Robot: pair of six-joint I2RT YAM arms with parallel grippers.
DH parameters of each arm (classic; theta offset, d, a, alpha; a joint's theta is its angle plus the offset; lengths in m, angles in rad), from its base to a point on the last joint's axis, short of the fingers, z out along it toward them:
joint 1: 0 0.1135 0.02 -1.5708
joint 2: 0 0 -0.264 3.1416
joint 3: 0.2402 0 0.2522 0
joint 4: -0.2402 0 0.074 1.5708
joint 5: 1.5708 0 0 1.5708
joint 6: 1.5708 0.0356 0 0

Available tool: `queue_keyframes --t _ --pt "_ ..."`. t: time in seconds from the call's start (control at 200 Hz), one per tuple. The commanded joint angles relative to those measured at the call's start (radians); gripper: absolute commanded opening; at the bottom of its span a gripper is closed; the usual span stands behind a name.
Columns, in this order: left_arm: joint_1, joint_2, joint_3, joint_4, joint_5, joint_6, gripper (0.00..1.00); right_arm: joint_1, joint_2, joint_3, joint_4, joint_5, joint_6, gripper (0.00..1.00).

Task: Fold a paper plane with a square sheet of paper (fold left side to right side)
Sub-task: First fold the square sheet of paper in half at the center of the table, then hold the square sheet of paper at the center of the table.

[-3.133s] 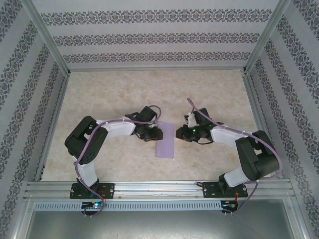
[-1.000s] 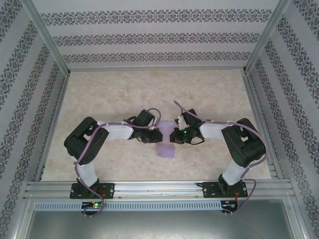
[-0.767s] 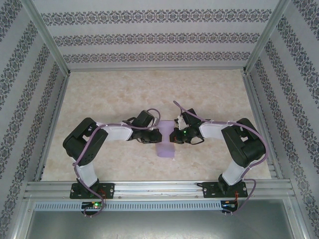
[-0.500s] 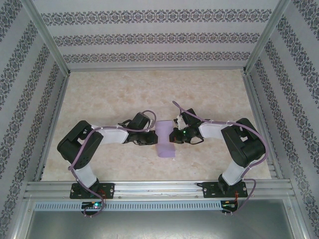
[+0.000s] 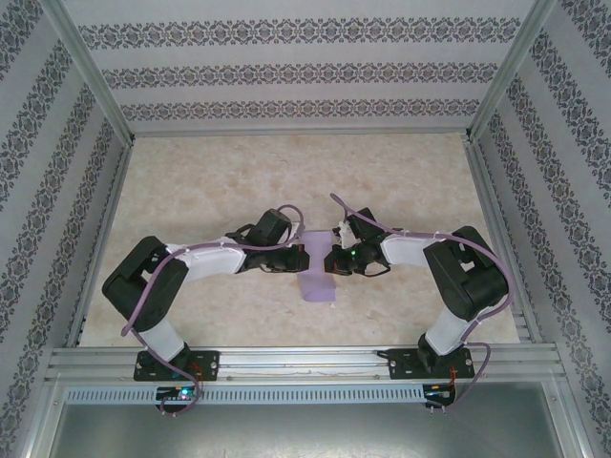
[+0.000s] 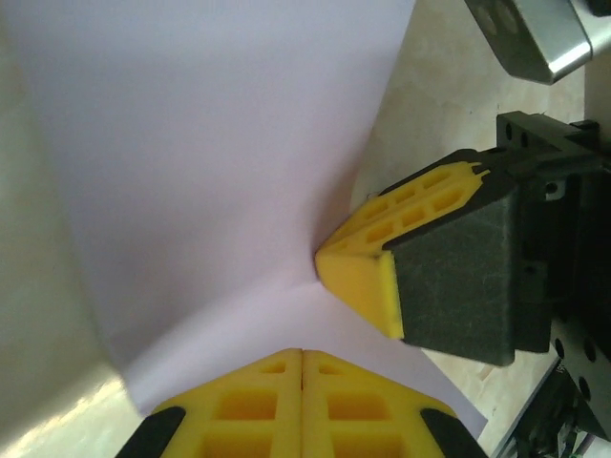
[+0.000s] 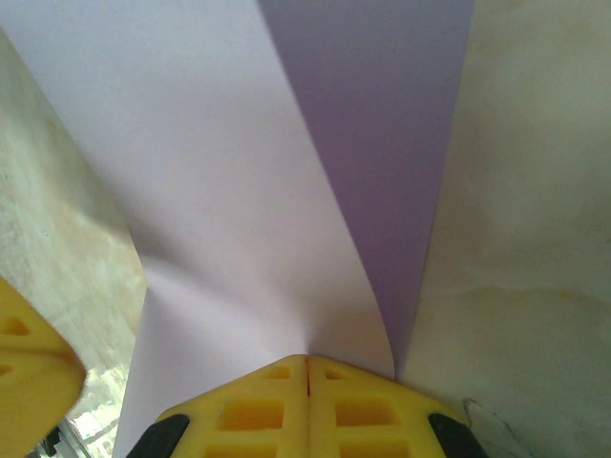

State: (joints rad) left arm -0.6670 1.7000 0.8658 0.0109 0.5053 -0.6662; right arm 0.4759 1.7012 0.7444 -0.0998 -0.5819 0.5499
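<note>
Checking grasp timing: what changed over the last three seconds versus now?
The right arm swung inward, and the right pincer is shut on the thin lilac sheet of paper. The left arm stretched rightward, its elbow sinking, and the left pincer is just closing on the sheet. Unchanged: the sheet's near end lies at the same spot on the beige marbled table.
</note>
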Motion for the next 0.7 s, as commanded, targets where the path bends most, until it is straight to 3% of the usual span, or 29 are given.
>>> queue_keyframes --t 0.0,0.355,0.695 --pt "-0.012 0.059 0.016 0.042 0.023 -0.013 0.05 0.004 0.067 -0.032 -0.103 0.154 -0.017 0.00" --pt "-0.018 0.104 -0.020 0.019 -0.003 -0.010 0.05 0.006 0.051 -0.030 -0.102 0.141 -0.018 0.00" --pt "-0.019 0.128 -0.028 -0.006 -0.029 -0.012 0.04 0.002 -0.023 0.010 0.025 -0.014 0.039 0.00"
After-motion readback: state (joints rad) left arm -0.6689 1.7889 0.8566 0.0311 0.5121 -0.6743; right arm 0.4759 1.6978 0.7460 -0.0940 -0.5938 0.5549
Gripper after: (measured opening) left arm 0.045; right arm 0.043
